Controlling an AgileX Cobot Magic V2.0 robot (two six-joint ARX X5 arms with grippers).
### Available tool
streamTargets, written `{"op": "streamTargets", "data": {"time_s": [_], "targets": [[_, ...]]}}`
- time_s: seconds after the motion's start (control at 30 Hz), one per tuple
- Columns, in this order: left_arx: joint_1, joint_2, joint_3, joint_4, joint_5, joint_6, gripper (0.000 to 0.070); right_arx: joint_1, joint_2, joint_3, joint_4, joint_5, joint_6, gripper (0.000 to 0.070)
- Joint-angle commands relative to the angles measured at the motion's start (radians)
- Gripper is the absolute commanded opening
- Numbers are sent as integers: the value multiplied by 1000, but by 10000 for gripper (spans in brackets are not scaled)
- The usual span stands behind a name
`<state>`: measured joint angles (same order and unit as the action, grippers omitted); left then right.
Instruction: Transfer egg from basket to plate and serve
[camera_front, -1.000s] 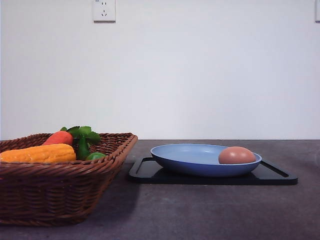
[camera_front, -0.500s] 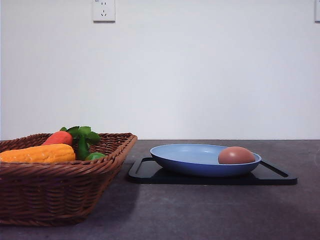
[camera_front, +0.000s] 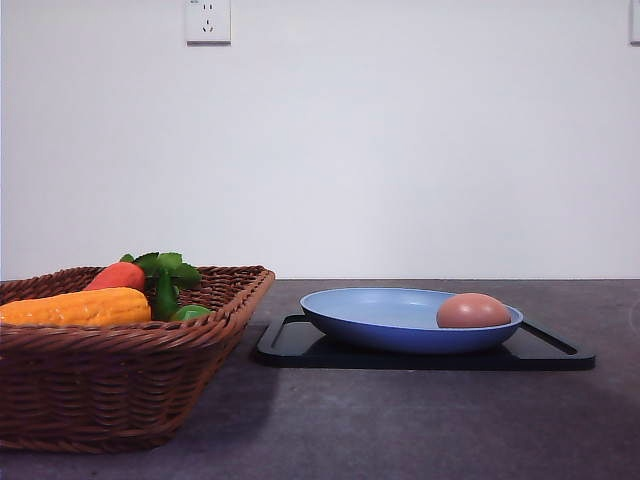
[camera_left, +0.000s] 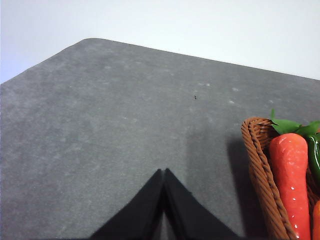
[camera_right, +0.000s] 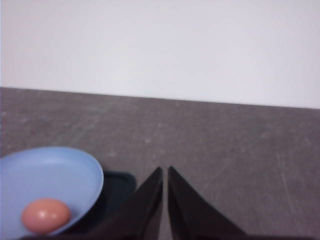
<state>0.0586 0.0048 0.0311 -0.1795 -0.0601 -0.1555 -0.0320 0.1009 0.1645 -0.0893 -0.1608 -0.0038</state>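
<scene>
The pinkish-brown egg (camera_front: 473, 311) (camera_right: 45, 215) lies in the light blue plate (camera_front: 380, 310) (camera_right: 50, 170), on its right side in the front view. The plate rests on a black tray (camera_front: 300, 345). At the left stands the brown wicker basket (camera_front: 120, 385) (camera_left: 260, 165) holding vegetables. My left gripper (camera_left: 164, 172) is shut with nothing in it, over bare table beside the basket's outer wall. My right gripper (camera_right: 165, 170) is shut and empty too, hanging apart from the plate, off to the side of its rim.
In the basket lie a yellow-orange corn cob (camera_front: 75, 306), an orange-red carrot (camera_front: 118, 275) (camera_left: 290, 175) with green leaves (camera_front: 165, 268), and a green vegetable (camera_front: 190, 312). Grey tabletop (camera_front: 400, 420) stretches in front of the tray. A white wall with a socket (camera_front: 208, 20) stands behind.
</scene>
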Motion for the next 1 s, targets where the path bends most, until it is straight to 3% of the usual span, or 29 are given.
{"op": "streamTargets", "data": {"time_s": [0.0, 0.3, 0.47, 0.57, 0.97], "targets": [[2, -2, -28, -5, 0, 12, 0, -7, -17, -30, 6, -3, -14, 0], [2, -2, -28, -5, 0, 12, 0, -12, -81, -153, -4, -3, -8, 0], [2, -2, -28, -5, 0, 12, 0, -11, -84, -155, -75, -1, 2, 0], [2, -2, -28, -5, 0, 12, 0, -10, -84, -155, -76, 0, 37, 0], [2, -2, -28, -5, 0, 12, 0, -11, -84, -155, -69, 8, 38, 0]]}}
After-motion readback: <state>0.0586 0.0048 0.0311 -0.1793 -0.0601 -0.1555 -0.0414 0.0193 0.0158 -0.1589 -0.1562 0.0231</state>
